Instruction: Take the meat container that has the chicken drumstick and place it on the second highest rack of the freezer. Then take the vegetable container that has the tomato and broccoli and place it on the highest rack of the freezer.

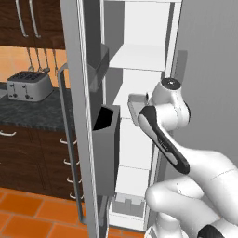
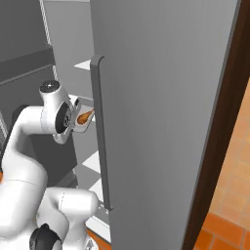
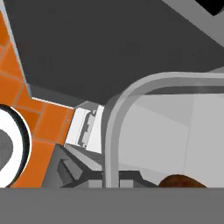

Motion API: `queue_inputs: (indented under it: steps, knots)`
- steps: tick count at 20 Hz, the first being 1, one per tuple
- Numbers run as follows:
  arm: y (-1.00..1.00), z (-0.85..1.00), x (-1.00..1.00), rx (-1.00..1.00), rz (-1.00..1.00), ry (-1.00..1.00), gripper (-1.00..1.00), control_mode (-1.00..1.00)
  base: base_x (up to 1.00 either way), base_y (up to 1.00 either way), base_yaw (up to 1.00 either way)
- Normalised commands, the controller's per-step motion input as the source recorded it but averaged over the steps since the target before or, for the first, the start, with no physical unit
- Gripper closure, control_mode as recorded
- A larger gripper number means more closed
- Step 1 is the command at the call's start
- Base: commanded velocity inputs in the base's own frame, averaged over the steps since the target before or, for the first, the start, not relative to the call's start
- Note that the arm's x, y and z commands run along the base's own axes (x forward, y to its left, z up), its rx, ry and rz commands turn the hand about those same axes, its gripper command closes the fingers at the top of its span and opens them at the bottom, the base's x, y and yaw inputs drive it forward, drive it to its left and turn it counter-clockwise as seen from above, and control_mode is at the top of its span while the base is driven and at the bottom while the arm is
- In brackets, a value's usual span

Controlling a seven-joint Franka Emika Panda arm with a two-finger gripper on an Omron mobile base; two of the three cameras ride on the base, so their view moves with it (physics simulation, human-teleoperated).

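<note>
A toaster stands on the dark desk at the far left of the left base view, below hanging utensils and brown cabinets. Just right of it the open freezer door stands edge-on, its long handle toward the camera and two dark-grey door bins on its inner face, close beside the arm. Past the door, white shelves run back into the compartment. The arm reaches in at mid height, with a pale tray at its wrist end over a shelf.

In the right base view the other freezer door fills the middle, its handle vertical, and hides most of the interior; a dark-brown cabinet edge stands to its right. Through the gap left of that door the drumstick lies in the tray, right at the arm's wrist and above a shelf. The left base view shows the tray but not the meat.

The hand view looks down along the tray's curved rim, with orange floor tiles at left and a brown bit of the drumstick at the bottom edge. The claw's fingers are hidden, so I cannot tell how it stands.

No writing is legible anywhere
</note>
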Motion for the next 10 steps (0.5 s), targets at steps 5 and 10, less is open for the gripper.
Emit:
queue_inputs:
  steps: [5, 10]
  knots:
    - [-0.03, -0.05, 0.77, 0.0, 0.0, 0.0, 1.0, -1.0, 0.0, 0.0, 0.0]
    - [-0.07, -0.21, 0.85, -0.02, -0.02, 0.0, 1.0, -1.0, 0.0, 0.0, 0.0]
